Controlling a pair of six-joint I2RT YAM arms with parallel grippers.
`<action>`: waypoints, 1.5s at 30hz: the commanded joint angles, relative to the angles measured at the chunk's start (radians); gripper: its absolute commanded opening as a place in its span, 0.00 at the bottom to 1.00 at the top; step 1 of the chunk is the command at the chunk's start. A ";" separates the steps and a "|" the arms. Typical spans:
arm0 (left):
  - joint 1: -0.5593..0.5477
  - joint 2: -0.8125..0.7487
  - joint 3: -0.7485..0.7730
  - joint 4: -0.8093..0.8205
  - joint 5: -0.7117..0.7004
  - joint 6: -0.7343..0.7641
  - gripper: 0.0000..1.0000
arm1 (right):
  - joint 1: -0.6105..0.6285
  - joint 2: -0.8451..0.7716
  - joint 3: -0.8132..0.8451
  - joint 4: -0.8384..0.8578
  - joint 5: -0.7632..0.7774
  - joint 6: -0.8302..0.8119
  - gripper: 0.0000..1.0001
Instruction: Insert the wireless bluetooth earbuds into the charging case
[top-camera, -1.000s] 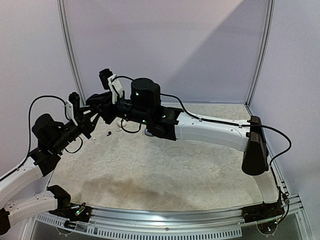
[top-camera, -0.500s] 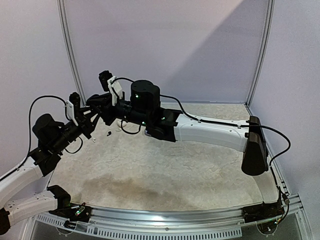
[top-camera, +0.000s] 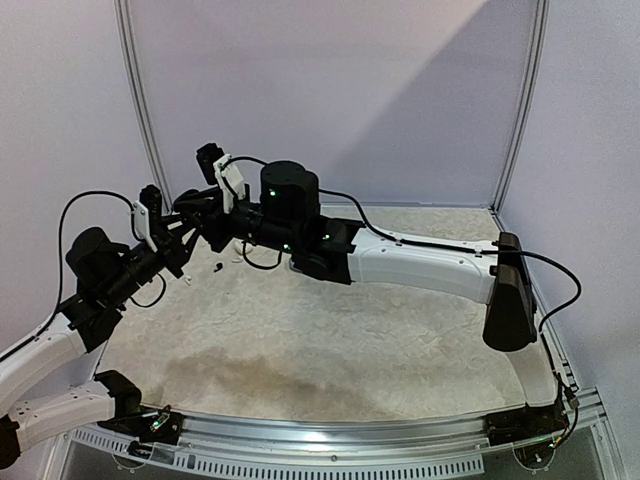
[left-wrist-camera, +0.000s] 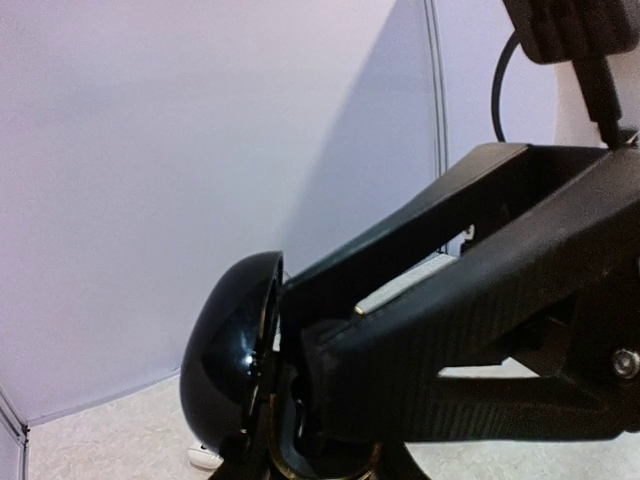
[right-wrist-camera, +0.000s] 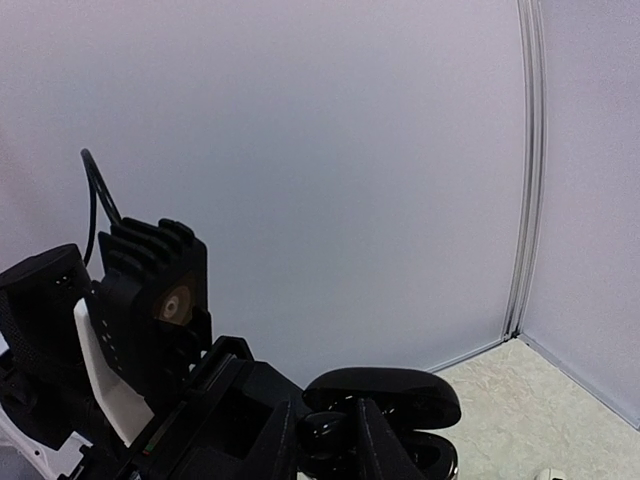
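Two grippers meet at one open charging case, raised over the far left of the table.
Left gripper (top-camera: 183, 237): fingers pressed onto the charging case (left-wrist-camera: 232, 365), count one; it is glossy black and rounded, lid hinged up, gold rim inside. Right gripper (top-camera: 205, 213): fingertips at the case's open mouth; slightly apart; whether opening or closing cannot be determined. Loose on the table (top-camera: 330, 340): one small dark bud (top-camera: 215, 267) just beside the grippers, and a few small white pieces (left-wrist-camera: 204, 457) below the case, type not discernible.
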 joint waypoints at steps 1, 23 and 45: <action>-0.013 -0.008 0.035 0.030 -0.011 -0.007 0.00 | 0.002 0.028 -0.021 -0.062 0.025 -0.012 0.22; -0.013 -0.001 0.036 -0.001 0.025 -0.004 0.00 | 0.009 0.047 0.022 -0.103 0.033 -0.043 0.25; -0.013 -0.002 0.033 -0.004 0.025 -0.007 0.00 | 0.012 0.052 0.027 -0.121 0.039 -0.051 0.27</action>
